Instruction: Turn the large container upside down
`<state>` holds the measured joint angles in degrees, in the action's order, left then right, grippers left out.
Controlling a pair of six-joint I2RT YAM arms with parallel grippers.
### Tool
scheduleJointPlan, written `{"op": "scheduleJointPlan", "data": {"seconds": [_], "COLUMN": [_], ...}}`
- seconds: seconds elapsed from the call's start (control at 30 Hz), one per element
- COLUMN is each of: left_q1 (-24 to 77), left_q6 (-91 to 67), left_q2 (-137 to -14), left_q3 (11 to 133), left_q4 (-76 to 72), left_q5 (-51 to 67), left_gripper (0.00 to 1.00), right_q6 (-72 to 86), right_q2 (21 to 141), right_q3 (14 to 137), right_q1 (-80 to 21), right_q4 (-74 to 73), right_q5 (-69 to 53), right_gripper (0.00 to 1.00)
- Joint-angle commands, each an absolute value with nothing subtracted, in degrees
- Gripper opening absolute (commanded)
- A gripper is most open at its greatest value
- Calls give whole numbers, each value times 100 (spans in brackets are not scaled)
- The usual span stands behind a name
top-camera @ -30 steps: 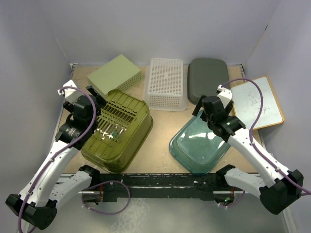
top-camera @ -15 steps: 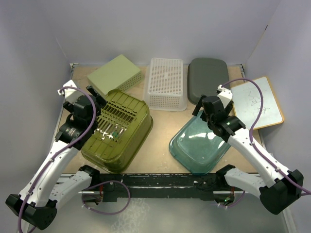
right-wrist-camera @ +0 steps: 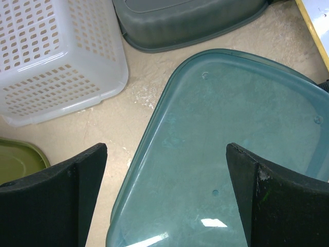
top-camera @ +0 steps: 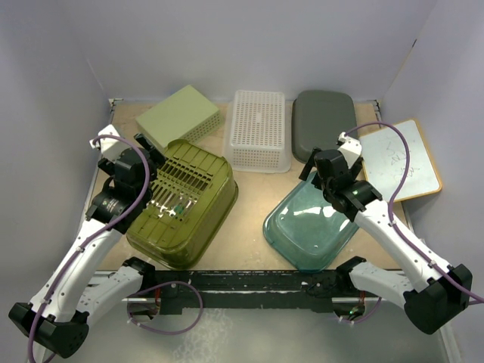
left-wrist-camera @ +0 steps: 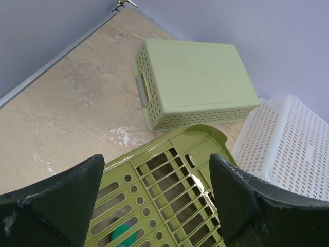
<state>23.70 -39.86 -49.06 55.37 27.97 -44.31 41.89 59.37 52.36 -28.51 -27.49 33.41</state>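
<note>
Beige surface [top-camera: 249, 227], lilac walls [top-camera: 227, 45], olive basket [top-camera: 185, 204] bottom-up at front left beneath spread left claw [left-wrist-camera: 154, 198], right claw [right-wrist-camera: 167, 190] spread above overturned teal tub [top-camera: 310, 223], white bin [top-camera: 259, 130], pale-green bin [top-camera: 180, 115], grey bin [top-camera: 324, 121] behind.

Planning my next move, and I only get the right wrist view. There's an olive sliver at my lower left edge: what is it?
Observer: An olive slotted basket, lying bottom-up to the left of the teal container.
Operator: Where is the left arm?
Observer: The left fingers stand open over that basket's far end.
Operator: Anything beyond it?
Observer: A pale green basket, also bottom-up, farther back on the left.
</note>
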Motion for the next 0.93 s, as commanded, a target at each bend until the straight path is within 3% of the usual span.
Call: {"op": "scheduleJointPlan", "data": {"seconds": [0.0, 0.5, 0.77, 0.9], "left_q1": [2386, 2383, 2388, 2382], "left_q6": [-3965, -4130, -3947, -3882], "left_q2": [-4838, -4834, -4885, -4826], "left_q3": [5523, 5668, 5793, 5790], "left_q4": [2676, 2645, 2511, 2423], "left_q5": [-4546, -4529, -4186, -4234], "left_gripper": [80, 81, 73, 77], "right_q6": [4271, 4272, 4273, 4285], "right_q2": [5924, 5950, 5976, 5983], "right_q3": [5229, 5229, 5229, 5229], "right_q1": [-2865, -2865, -2865, -2865], "right_q4": [-2615, -2598, -2590, -2582], "right_q5": [3374, 3349, 3318, 3305], "right_gripper": [100, 100, 100, 100]}}
